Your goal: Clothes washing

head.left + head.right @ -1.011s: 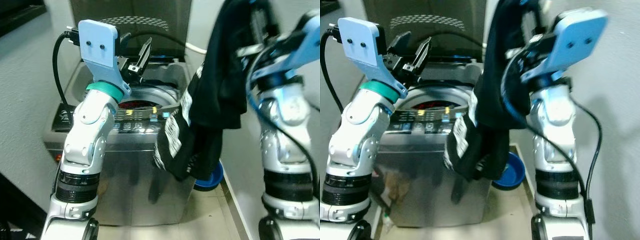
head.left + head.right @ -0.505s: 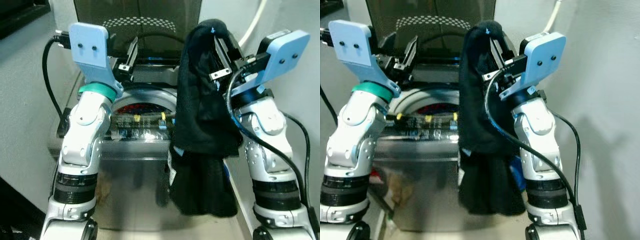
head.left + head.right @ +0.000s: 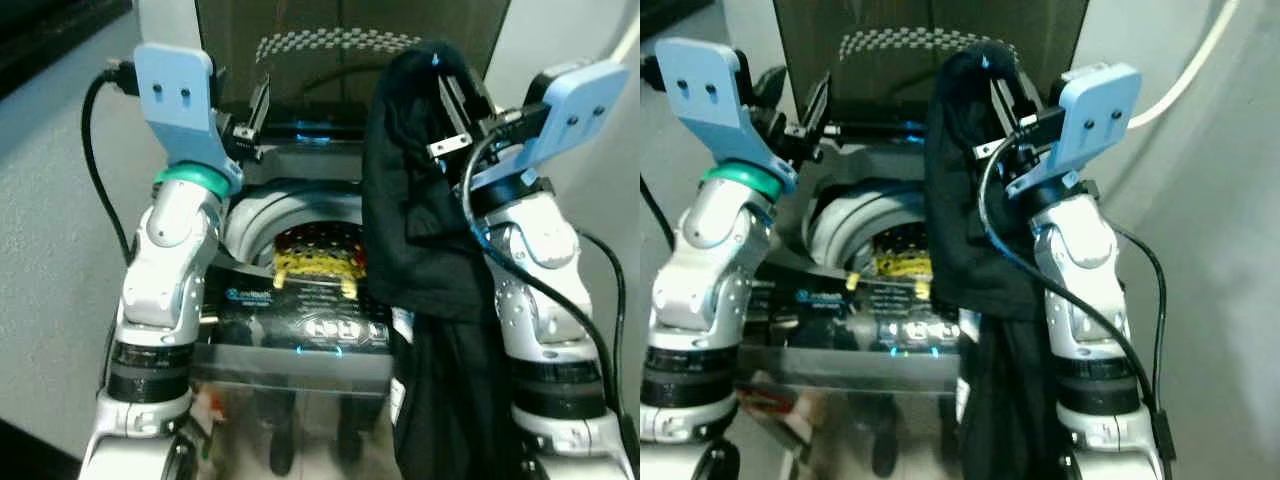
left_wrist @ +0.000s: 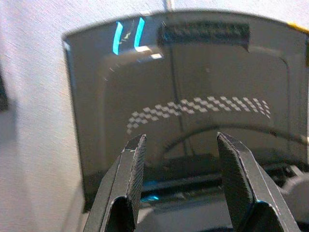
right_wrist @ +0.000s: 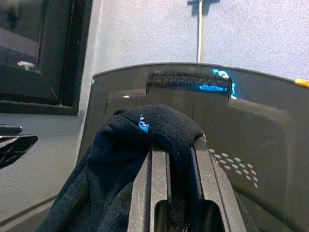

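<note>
A top-loading washing machine (image 3: 300,325) stands in front of me, its dark lid (image 3: 340,50) raised at the back. In its drum (image 3: 262,215) lies something yellow and red (image 3: 312,262). My right gripper (image 3: 455,112) is held high over the washer's right side, shut on a black garment (image 3: 415,230). The cloth drapes over the fingers (image 5: 159,169) and hangs down past the washer's front right corner. My left gripper (image 3: 252,108) is open near the lid's left side with nothing between its fingers (image 4: 133,164).
A grey wall runs close on the left and a pale wall on the right, where a white hose (image 3: 1188,78) hangs. A black cable (image 3: 100,150) loops off my left wrist. The lit control panel (image 3: 330,328) lines the washer's front edge.
The right arm has swung the black garment left, from beside the washer to over its right side. The view has come closer and higher over the open drum.
</note>
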